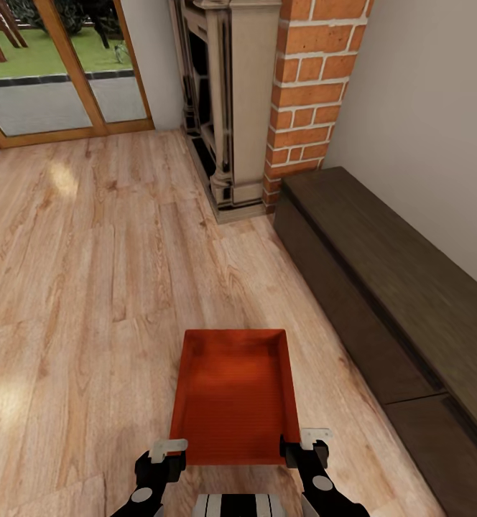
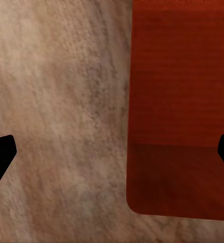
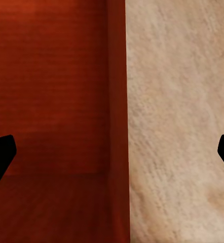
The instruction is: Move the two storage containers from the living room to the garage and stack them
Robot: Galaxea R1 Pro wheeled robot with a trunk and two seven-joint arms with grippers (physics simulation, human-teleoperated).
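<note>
One orange-red storage container [image 1: 233, 395] lies open side up on the light wood-plank floor [image 1: 88, 287] of the living room, straight ahead of me. My left gripper [image 1: 165, 454] hangs at its near left corner and my right gripper [image 1: 304, 445] at its near right corner. In the left wrist view the left gripper [image 2: 112, 152] stands open, its dark fingertips [image 2: 0, 157] spread either side of the container's [image 2: 183, 111] side wall. The right gripper [image 3: 112, 152] is open too, astride the container's [image 3: 51, 101] other long wall. Neither grips anything.
A brick fireplace [image 1: 310, 93] with a pale surround stands ahead. A long, low dark wooden bench [image 1: 396, 301] runs along the right wall close to the container. A wood-framed glass door [image 1: 59, 72] to a garden is at the far left. Open floor spreads to the left.
</note>
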